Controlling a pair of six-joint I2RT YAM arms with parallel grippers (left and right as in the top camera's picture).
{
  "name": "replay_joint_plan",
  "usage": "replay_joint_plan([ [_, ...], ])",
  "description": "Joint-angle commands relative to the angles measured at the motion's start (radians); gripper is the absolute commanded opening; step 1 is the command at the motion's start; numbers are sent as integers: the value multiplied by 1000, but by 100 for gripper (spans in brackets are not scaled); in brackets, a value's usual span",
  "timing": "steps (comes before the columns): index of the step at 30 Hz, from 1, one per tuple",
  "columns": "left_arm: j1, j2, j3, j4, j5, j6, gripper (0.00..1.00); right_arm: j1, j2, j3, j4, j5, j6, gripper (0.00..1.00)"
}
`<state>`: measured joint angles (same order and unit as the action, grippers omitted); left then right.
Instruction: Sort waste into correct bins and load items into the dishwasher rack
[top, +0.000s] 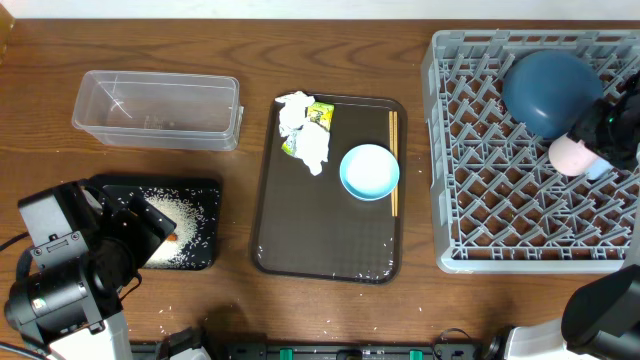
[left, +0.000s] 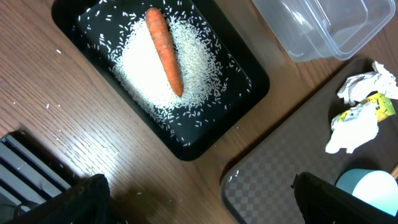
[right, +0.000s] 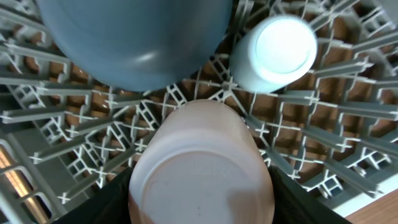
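My right gripper (right: 202, 202) is opening around the whitish-pink cup (right: 202, 168), upside down over the grey dishwasher rack (top: 500, 200). Beside it in the rack are the small light-blue cup (right: 277, 53) and the dark-blue bowl (top: 548, 92). My left gripper (left: 199, 205) is open and holds nothing, above the black tray (left: 205, 146). An orange carrot (left: 165, 50) lies on white rice (left: 199, 62) in the black tray. Crumpled napkins (top: 305, 135), the green-yellow wrapper (top: 319, 116), the light-blue bowl (top: 370, 171) and chopsticks (top: 393, 160) lie on the serving tray.
The clear container (top: 155, 108) stands at the back left, with nothing seen inside. A few rice grains (left: 56, 53) are scattered on the wood around the black tray. The left arm's body (top: 65, 280) fills the front left corner.
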<state>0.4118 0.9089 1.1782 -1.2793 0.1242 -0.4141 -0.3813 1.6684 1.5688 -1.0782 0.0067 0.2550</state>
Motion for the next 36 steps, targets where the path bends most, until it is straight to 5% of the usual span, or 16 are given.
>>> replay_joint_plan([
  [1, 4, 0, -2, -3, -13, 10, 97, -3, 1, -19, 13, -8, -5, 61],
  [14, 4, 0, -2, -3, -13, 10, 96, 10, 0, -19, 13, -30, -5, 70],
  [22, 4, 0, -2, -3, -13, 10, 97, 109, -10, -19, 25, -292, -45, 71],
  [29, 4, 0, -2, -3, -13, 10, 97, 373, -11, -19, 124, -396, -64, 72],
  [36, 4, 0, -2, -3, -13, 10, 96, 705, 32, -19, 159, -147, -23, 85],
])
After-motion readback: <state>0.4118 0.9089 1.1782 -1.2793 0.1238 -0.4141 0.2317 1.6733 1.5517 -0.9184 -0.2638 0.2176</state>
